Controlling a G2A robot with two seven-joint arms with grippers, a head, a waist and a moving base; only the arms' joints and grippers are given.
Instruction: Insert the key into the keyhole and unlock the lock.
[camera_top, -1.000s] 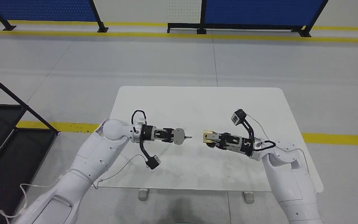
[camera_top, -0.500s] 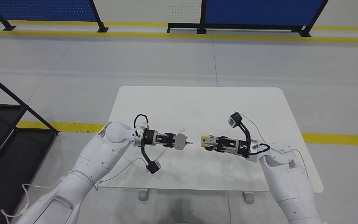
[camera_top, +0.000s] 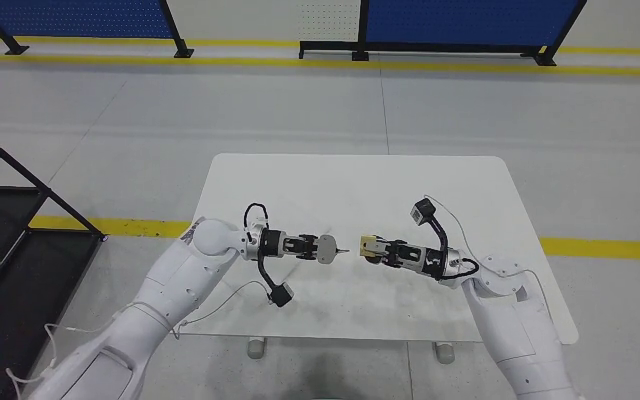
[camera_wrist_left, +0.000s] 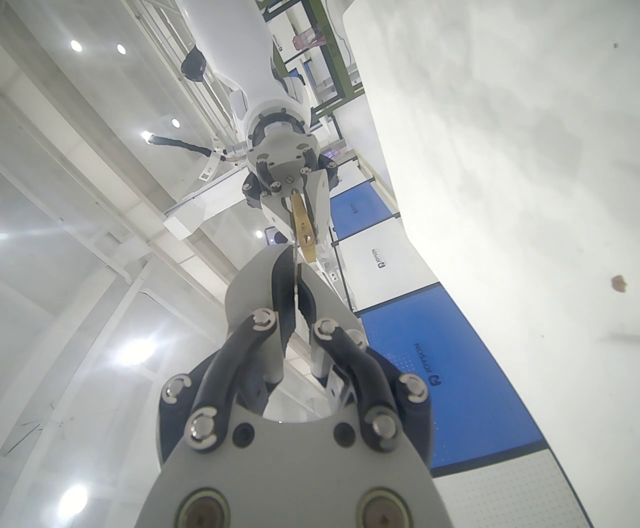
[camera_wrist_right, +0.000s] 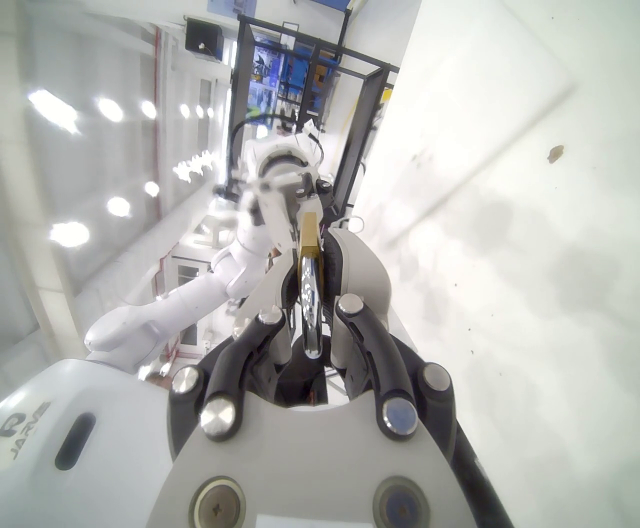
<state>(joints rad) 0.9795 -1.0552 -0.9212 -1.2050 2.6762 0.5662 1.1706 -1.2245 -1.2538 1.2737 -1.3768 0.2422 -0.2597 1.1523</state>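
From above, the lock (camera_top: 368, 245), a small brass padlock, was clamped in the right claw (camera_top: 374, 246), whose fingers were closed onto it. Its brass end pointed away from that arm. The white counter (camera_top: 400, 185) lay beneath the lock, which hung over the middle of it, slightly toward the robot's edge. Facing the lock, the left claw (camera_top: 327, 248) was pinched tight on the head of the key (camera_top: 340, 249). The blade stuck out toward the lock, roughly in line with it, and its tip stopped just short of the brass with a narrow gap between.

In the left wrist view, the left claw (camera_wrist_left: 296, 292) had its fingers pressed together on the key (camera_wrist_left: 298, 277), which appeared edge-on as a thin strip. Just past the key's tip stood the lock (camera_wrist_left: 303, 230), held between the two pale fingers of the right claw (camera_wrist_left: 299, 220). From this angle I could not tell whether the tip touched the lock. The counter (camera_wrist_left: 500, 150) ran alongside the lock, apart from it, with a small brown crumb (camera_wrist_left: 619, 283) on it well away from the lock.

In the right wrist view, the right claw (camera_wrist_right: 314, 260) was closed on the lock (camera_wrist_right: 309, 235). The chrome shackle (camera_wrist_right: 310, 305) ran back between the fingers, and the brass body stuck out past the fingertips. Beyond the lock's brass end, and near it, was the left claw (camera_wrist_right: 299, 197), blurred. The key there was too small to make out. The counter (camera_wrist_right: 500, 260) lay beside the lock, clear of it, and the crumb (camera_wrist_right: 555, 152) sat on it well apart from the lock.
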